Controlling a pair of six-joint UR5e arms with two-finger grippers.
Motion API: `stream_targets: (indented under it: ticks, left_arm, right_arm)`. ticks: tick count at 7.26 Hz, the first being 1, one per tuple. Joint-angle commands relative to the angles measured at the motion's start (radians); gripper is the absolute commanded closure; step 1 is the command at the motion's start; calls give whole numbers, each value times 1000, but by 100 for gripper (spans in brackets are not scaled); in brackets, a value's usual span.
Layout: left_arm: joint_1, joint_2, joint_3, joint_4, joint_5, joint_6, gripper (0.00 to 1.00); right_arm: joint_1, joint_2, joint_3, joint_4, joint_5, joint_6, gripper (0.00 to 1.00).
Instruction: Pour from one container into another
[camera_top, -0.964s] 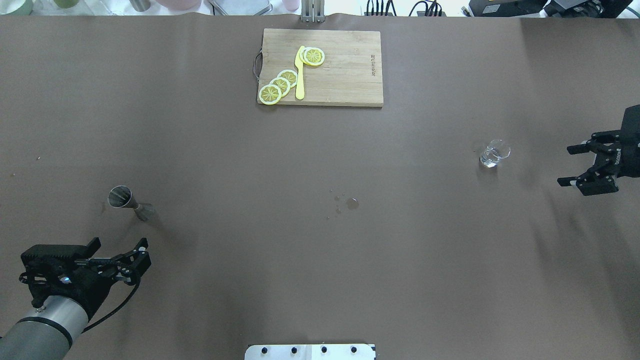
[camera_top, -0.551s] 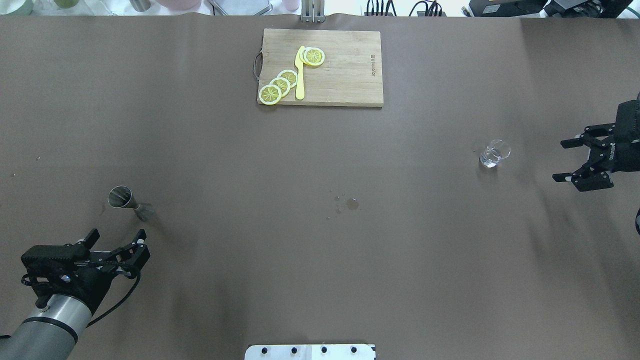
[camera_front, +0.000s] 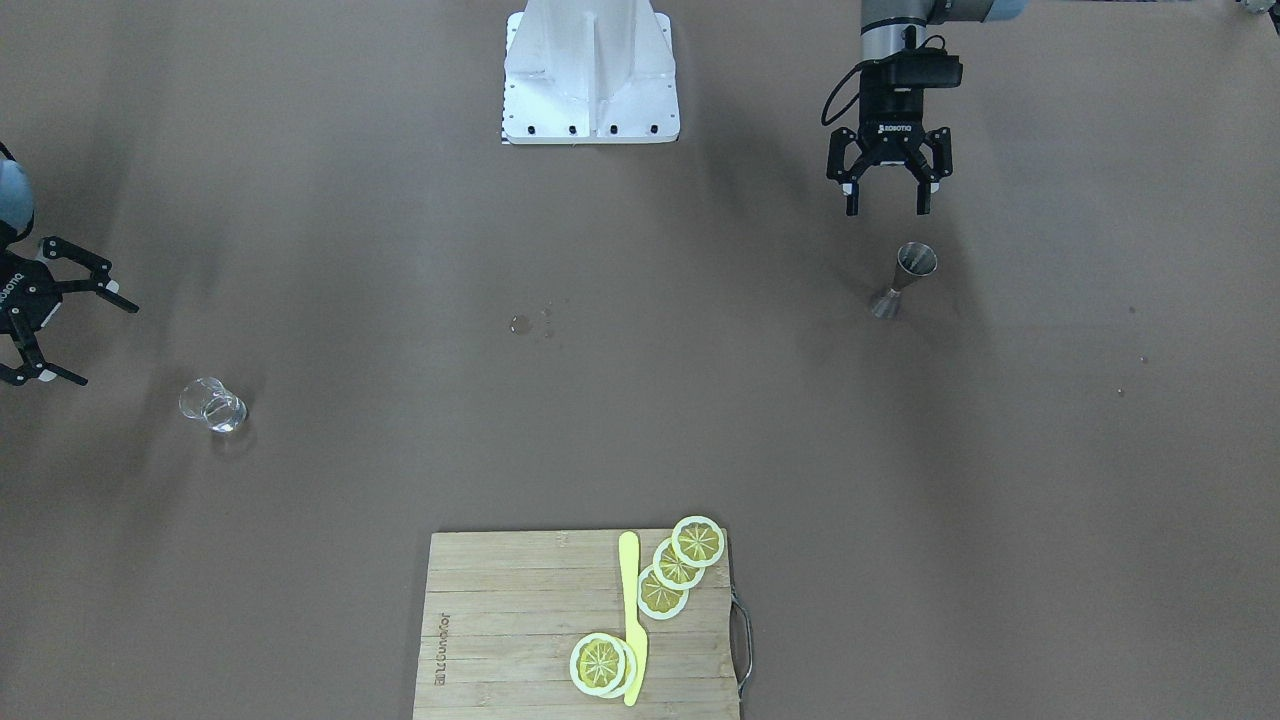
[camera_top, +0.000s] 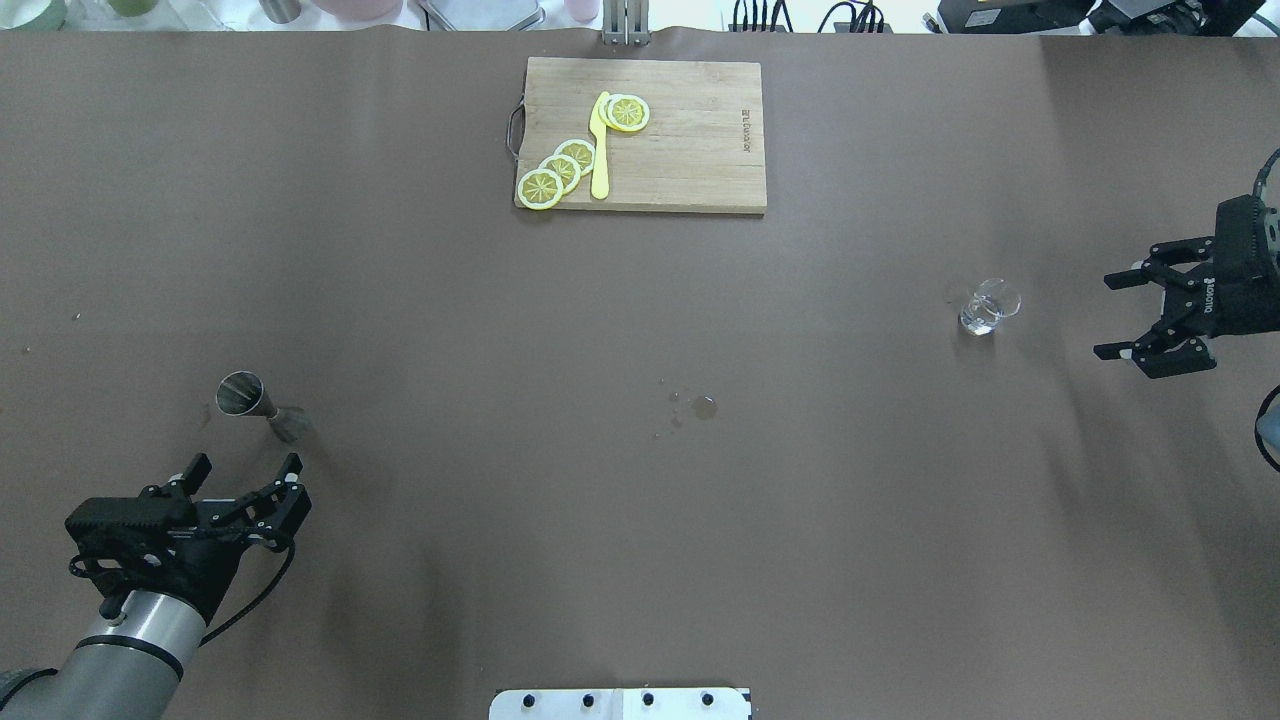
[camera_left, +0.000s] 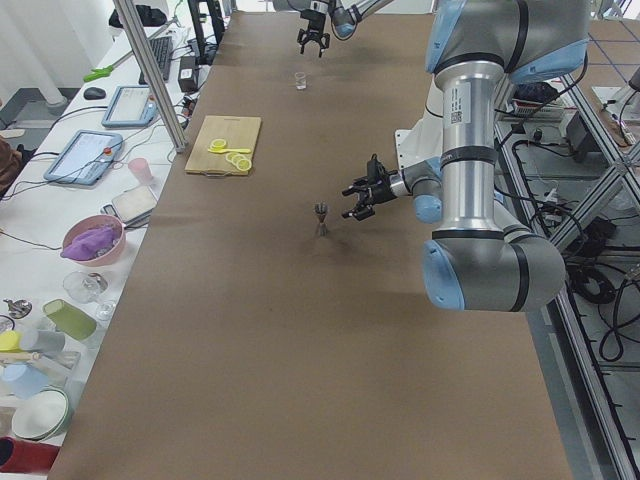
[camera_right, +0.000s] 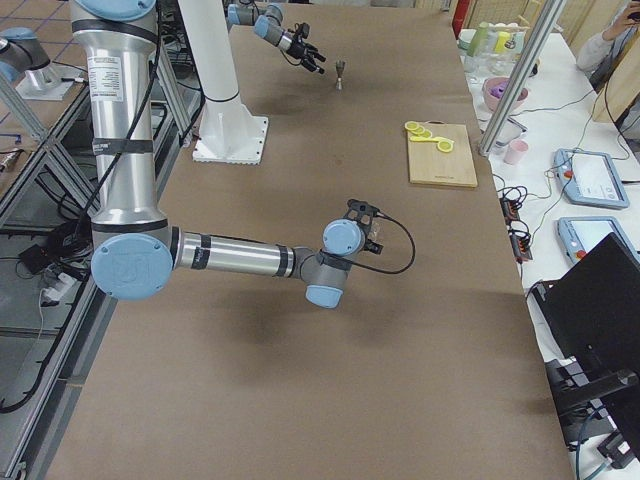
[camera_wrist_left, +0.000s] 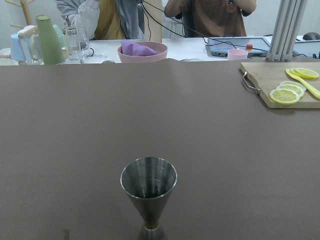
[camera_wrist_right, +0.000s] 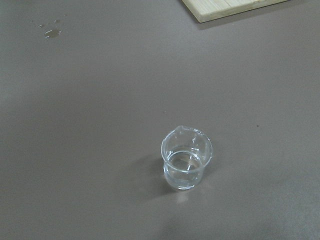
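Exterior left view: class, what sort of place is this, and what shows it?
Probably a robotics lab, not a kitchen: a large robot arm stands beside a long brown table, tablets lie on the side bench, and an aluminium frame post rises at the table's edge.

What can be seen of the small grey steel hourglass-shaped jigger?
The small grey steel hourglass-shaped jigger is two metal cones joined at a narrow waist. It stands upright on the brown table, open mouth up, inside dark at the bottom. Only the table touches it; the open left gripper hovers just short of it.
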Motion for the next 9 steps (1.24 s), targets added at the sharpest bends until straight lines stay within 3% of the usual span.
stream_targets:
  ticks: [1,3,5,7,9]
  left_arm:
    - [7,-14,25,-1,28,-11,3]
    - [7,-24,57,-2,29,-14,3]
    - [7,-24,71,-2,49,-16,3]
    - [6,-27,81,-4,49,-17,3]
    - [-9,-53,123,-4,49,-21,3]
  right_arm:
    - [0,15,-3,1,1,-8,0]
    - [1,36,18,7,15,1,0]
    - [15,23,32,89,85,-62,0]
    - [14,30,-51,151,76,-89,1]
    - [12,108,-153,156,65,-117,1]
